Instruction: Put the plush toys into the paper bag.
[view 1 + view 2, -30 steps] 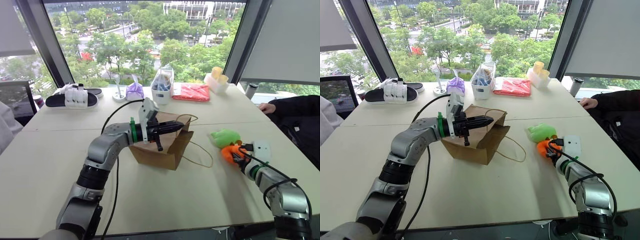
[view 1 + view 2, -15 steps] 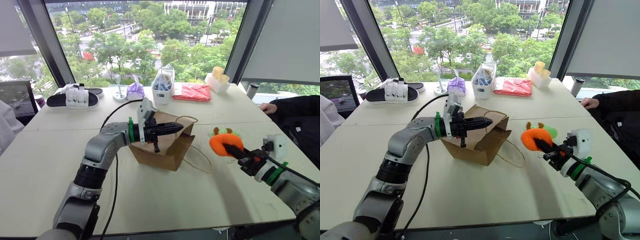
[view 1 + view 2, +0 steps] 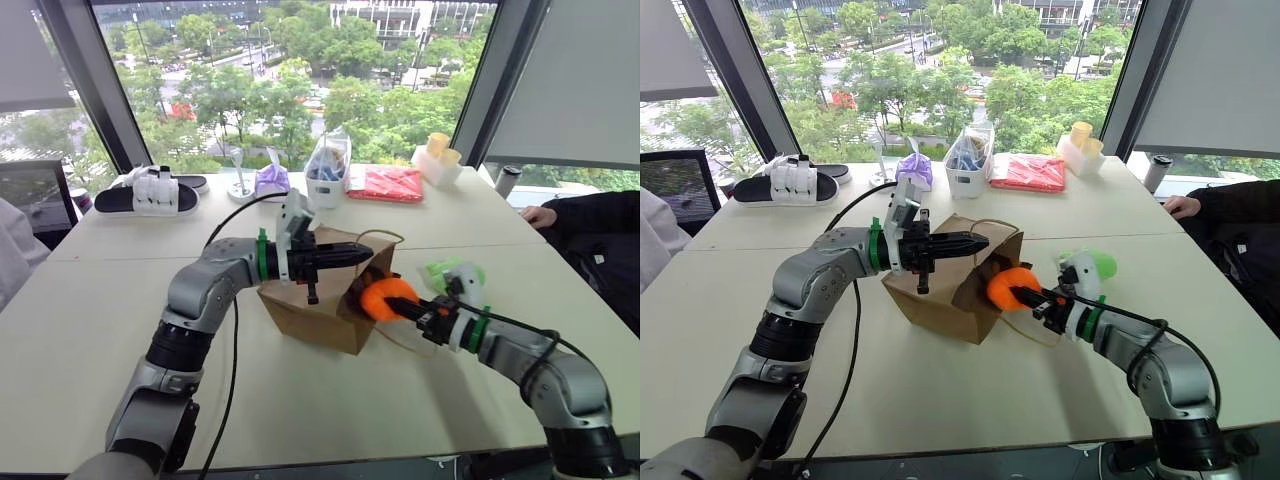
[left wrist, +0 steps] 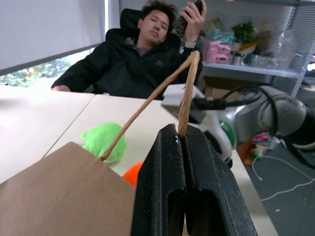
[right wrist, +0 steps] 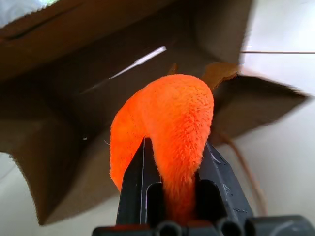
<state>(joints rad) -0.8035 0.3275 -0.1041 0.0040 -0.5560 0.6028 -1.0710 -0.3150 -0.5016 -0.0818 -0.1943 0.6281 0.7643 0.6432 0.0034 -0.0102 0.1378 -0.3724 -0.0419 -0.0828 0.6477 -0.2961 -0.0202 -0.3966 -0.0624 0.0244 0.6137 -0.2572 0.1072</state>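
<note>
Pinching a handle to hold the bag open, the left hand steadies it while the right hand, clamped on the orange plush, reaches its mouth.

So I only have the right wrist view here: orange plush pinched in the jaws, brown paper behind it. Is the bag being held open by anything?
Observer: Yes. The left gripper is shut on the paper bag's handle, holding that handle up.
Operator: Is the orange plush inside yet?
Observer: Not fully. From the head camera the orange plush sits at the mouth of the paper bag, still in the right gripper.
Operator: Where is the other toy?
Observer: The green plush lies on the table beyond the right arm, outside the bag.
</note>
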